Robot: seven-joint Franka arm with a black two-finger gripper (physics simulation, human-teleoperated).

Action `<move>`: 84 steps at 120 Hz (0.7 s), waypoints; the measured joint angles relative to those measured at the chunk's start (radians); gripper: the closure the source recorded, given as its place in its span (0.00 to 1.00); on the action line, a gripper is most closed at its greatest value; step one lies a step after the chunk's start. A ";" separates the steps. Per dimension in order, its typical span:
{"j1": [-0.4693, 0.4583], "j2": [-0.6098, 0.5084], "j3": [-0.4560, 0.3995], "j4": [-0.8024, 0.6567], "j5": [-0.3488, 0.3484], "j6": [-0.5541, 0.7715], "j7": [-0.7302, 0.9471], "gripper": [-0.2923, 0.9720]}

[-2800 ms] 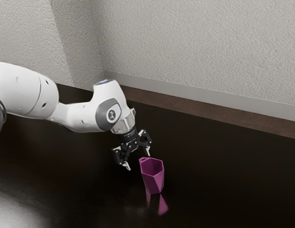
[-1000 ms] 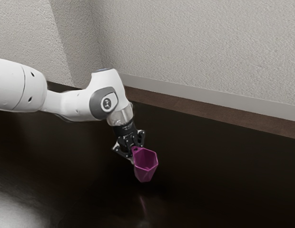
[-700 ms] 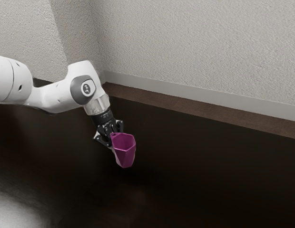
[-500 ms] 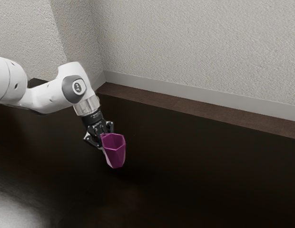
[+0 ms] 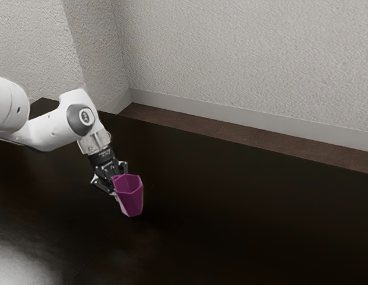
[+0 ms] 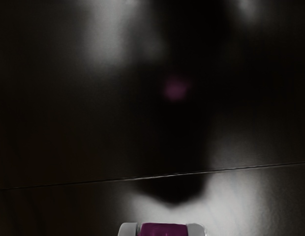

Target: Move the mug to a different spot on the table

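**Purple mug pinched in the claw, low over the dark tabletop**

At the exterior view's left, the white arm (image 5: 47,127) comes in and slopes down toward the right. At its end the black claw (image 5: 113,181) is clamped on the purple mug (image 5: 130,196), with its fingers pinching the upper edge on the side nearest the arm. The mug hangs just to the right of the claw. It is tipped a little off upright, its mouth upward and its narrower base pointing down at the tabletop (image 5: 249,231). The base is very low over the glossy black surface, but I cannot tell whether it touches. The mug is in the left part of the tabletop, well apart from the far edge. To its right the dark surface runs on across the rest of the view. Behind the tabletop, a brown strip (image 5: 261,139) and a pale baseboard (image 5: 273,122) run along the foot of a rough, light grey wall (image 5: 243,53).

In the wrist view, the tabletop (image 6: 69,123) is dark with soft pale patches of sheen. A thin straight line (image 6: 142,176) crosses the surface. A faint purple glint (image 6: 175,89) shows on the surface beyond that line. A blurred piece of the mug (image 6: 165,229) sits right under the hand.
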 joint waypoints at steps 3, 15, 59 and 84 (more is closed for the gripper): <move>0.001 0.000 0.004 -0.004 0.000 0.000 0.004 0.84; 0.003 0.005 0.013 -0.015 -0.002 0.001 0.020 0.85; 0.019 0.020 0.015 -0.030 -0.017 0.016 0.064 0.84; 0.041 0.044 0.016 -0.029 -0.038 0.033 0.091 0.83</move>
